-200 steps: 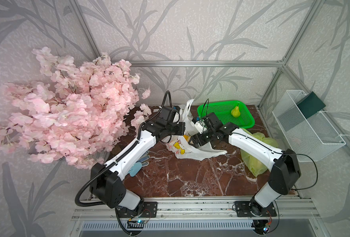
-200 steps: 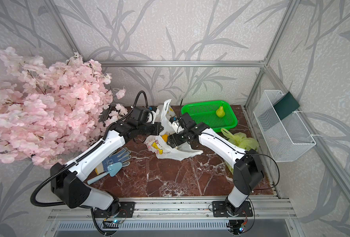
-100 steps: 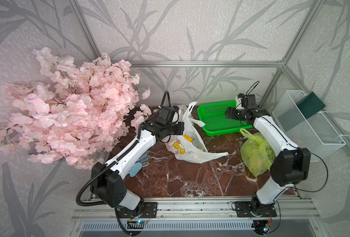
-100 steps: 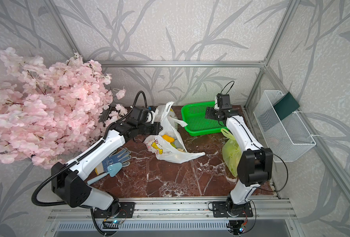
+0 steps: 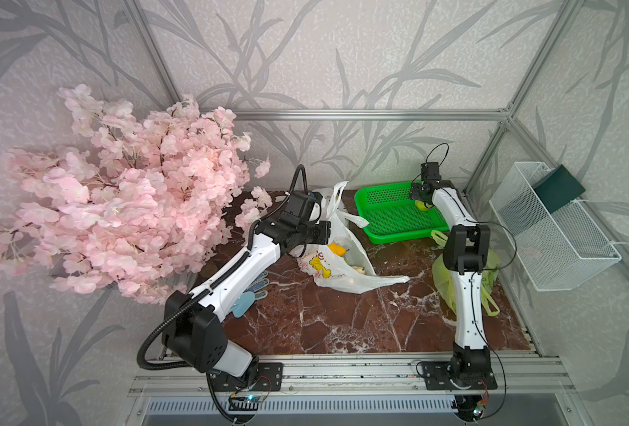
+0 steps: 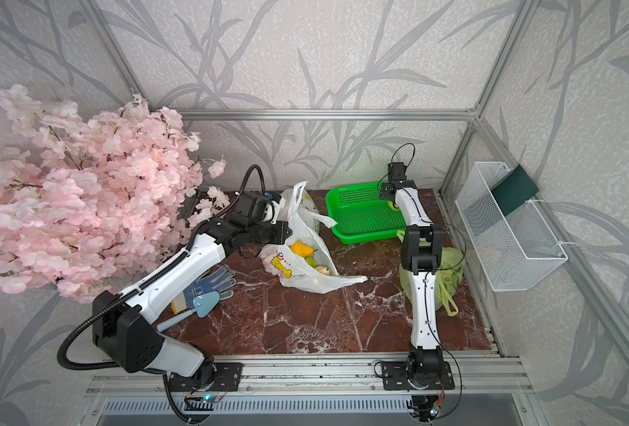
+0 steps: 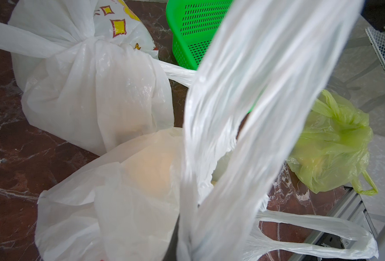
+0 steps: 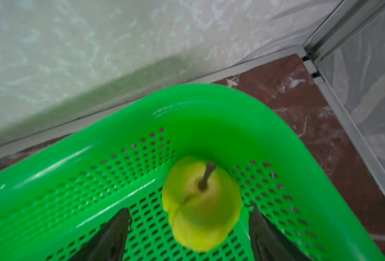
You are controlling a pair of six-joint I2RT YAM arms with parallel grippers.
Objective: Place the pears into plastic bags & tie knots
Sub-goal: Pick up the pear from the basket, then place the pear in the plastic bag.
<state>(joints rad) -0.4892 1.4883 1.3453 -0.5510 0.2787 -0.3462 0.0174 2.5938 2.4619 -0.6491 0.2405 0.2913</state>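
Observation:
My left gripper (image 6: pixel 278 208) is shut on a handle (image 7: pixel 254 90) of the open white plastic bag (image 5: pixel 342 274), holding it up. Inside that bag lie a yellow-orange pear (image 6: pixel 300 250), a green one (image 6: pixel 311 261) and a pale one (image 6: pixel 323 270). A knotted white bag (image 7: pixel 92 90) sits behind it. A knotted yellow-green bag (image 5: pixel 490 262) rests at the right. My right gripper (image 8: pixel 189 210) is open, its dark fingers (image 8: pixel 114 235) on either side of a yellow-green pear (image 8: pixel 200 203) standing in the corner of the green mesh basket (image 5: pixel 390 217).
A big pink blossom branch (image 5: pixel 132 206) fills the left side. A dotted glove (image 6: pixel 209 284) and a blue trowel (image 6: pixel 204 304) lie by my left arm. A white wire basket (image 5: pixel 549 228) hangs on the right wall.
My right arm swung from the white bag's mouth to the green basket and came down over the pear. The left gripper kept hold of the bag handle.

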